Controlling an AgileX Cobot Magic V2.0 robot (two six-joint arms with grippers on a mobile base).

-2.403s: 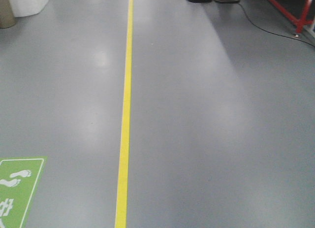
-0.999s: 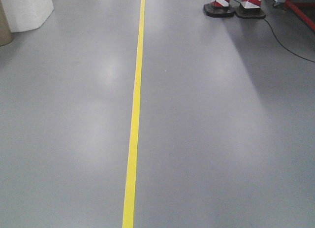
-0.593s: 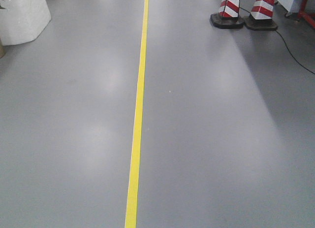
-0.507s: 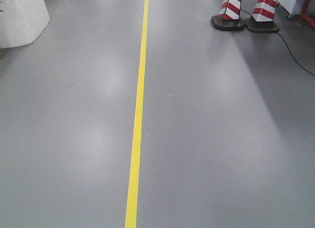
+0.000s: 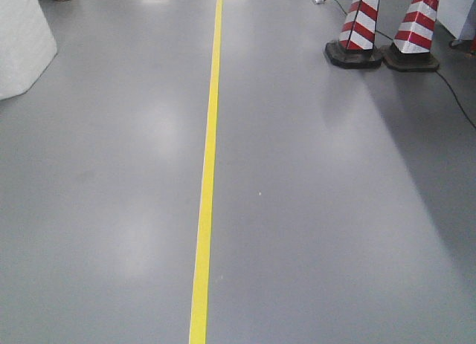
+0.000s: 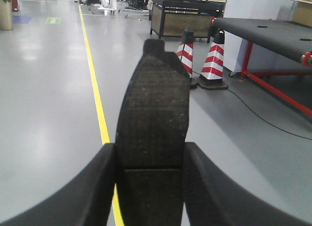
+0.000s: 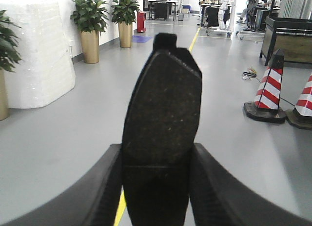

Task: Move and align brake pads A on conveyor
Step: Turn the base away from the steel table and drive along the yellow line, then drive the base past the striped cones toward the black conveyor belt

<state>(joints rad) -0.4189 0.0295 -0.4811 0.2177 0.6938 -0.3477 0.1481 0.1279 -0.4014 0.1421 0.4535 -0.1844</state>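
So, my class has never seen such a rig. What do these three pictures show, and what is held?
This is a two-armed robot on wheels. One camera faces forward: it shows grey floor, a yellow line and two striped cones. The other two sit on the wrists, looking along each tool. The left tool is shut on a dark brake pad; the right tool is shut on a second pad. The left wrist view also shows the conveyor, a black belt on a red frame, right of the cones.
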